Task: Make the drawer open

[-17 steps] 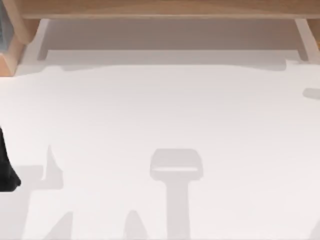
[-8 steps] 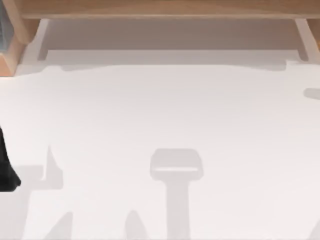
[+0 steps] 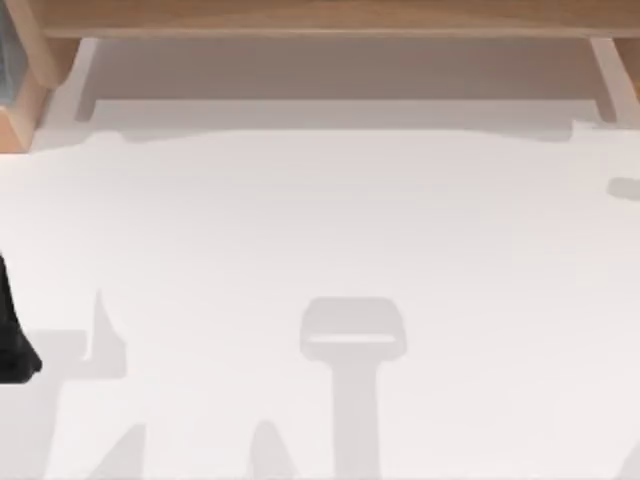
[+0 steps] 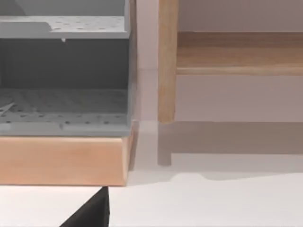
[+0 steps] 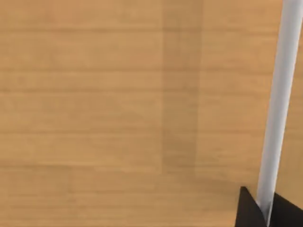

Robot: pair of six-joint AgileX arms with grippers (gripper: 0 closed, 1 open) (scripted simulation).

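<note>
Right gripper [image 5: 265, 208] clamps the pale handle [image 5: 279, 104] between its jaws against the wooden drawer [image 5: 104, 94]; rigid, likely slippery, so pull straight.

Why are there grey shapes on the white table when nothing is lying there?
They are shadows: in the top view, soft grey patches fall on the white table and a darker band lies under the light wooden shelf; in the left wrist view, a shadow sits beneath the wooden shelf post; in the right wrist view, a faint darker stripe crosses the wooden panel beside the white bar handle.
</note>
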